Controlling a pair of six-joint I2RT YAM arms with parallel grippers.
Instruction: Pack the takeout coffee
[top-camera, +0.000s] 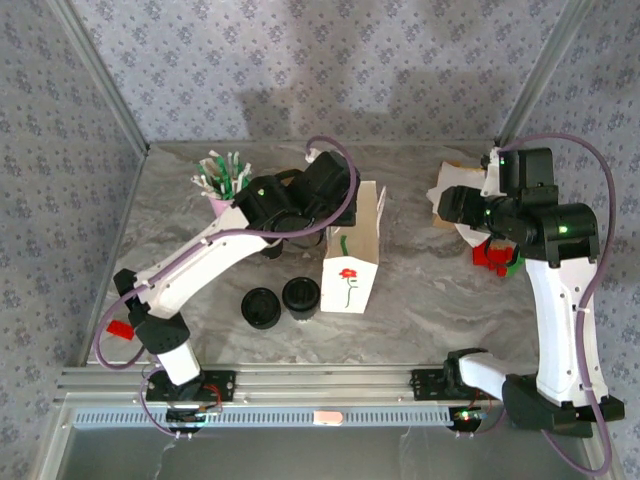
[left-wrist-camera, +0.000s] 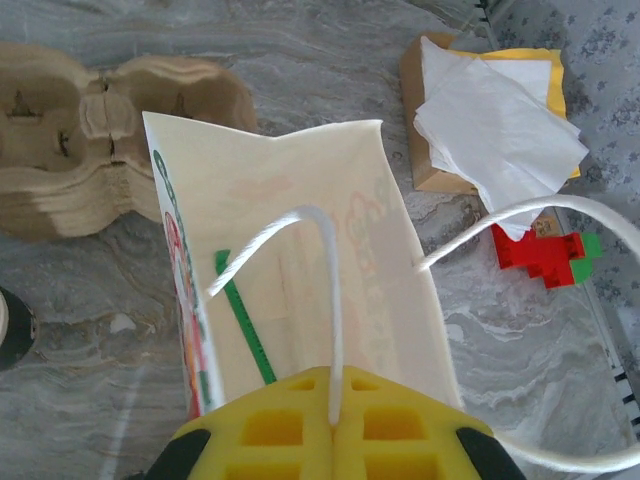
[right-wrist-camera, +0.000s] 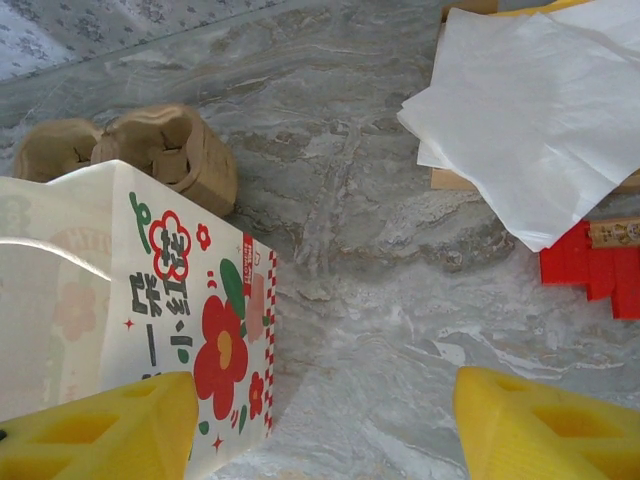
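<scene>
On the marble tabletop (right-wrist-camera: 380, 300), a paper bag (right-wrist-camera: 190, 330) bears unreadable red lettering.

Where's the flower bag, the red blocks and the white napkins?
flower bag (right-wrist-camera: 190, 300), right wrist view, printed side.
red blocks (left-wrist-camera: 540, 255), left wrist view, top face.
white napkins (right-wrist-camera: 540, 110), right wrist view, top sheet.

Bright, diffuse light is spread over the desk (top-camera: 430, 300); a soft shadow is thrown on the rear wall (top-camera: 400, 60); foregrounds are blurred.

Glossy paper bag (left-wrist-camera: 290, 170), rough pulp cup carrier (left-wrist-camera: 150, 110), matt marbled tabletop (right-wrist-camera: 380, 300)
</scene>
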